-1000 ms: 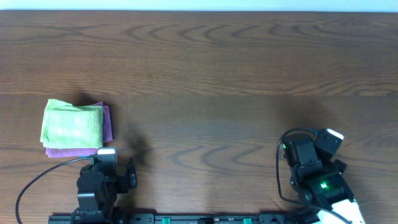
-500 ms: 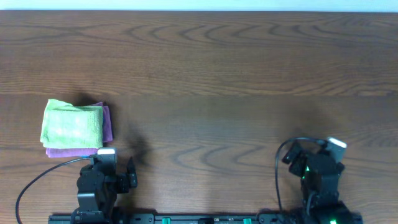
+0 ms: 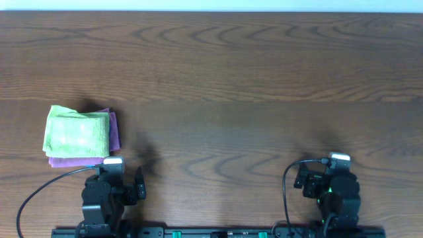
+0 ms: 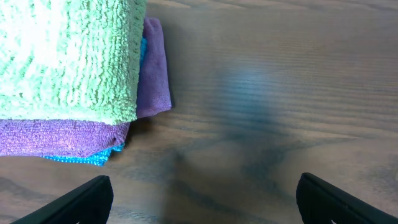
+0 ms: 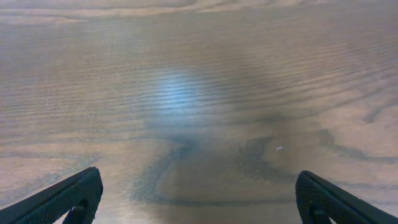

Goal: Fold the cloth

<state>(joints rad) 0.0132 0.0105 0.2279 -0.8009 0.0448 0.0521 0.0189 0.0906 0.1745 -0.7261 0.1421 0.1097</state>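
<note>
A folded green cloth (image 3: 76,131) lies on top of a folded purple cloth (image 3: 114,131) at the left of the table. In the left wrist view the green cloth (image 4: 68,56) sits over the purple one (image 4: 152,74), with a blue cloth edge (image 4: 93,160) showing underneath. My left gripper (image 4: 202,202) is open and empty, near the table's front edge just below and right of the stack. My right gripper (image 5: 199,199) is open and empty over bare wood at the front right. Both arms (image 3: 109,192) (image 3: 332,192) are drawn back.
The wooden table (image 3: 225,86) spreads wide behind both arms. Its far edge runs along the top of the overhead view. Black cables loop beside each arm base (image 3: 33,198).
My right arm has swung from pointing up-right to straight and drawn back toward the front edge. The left arm and the cloth stack have not moved.
</note>
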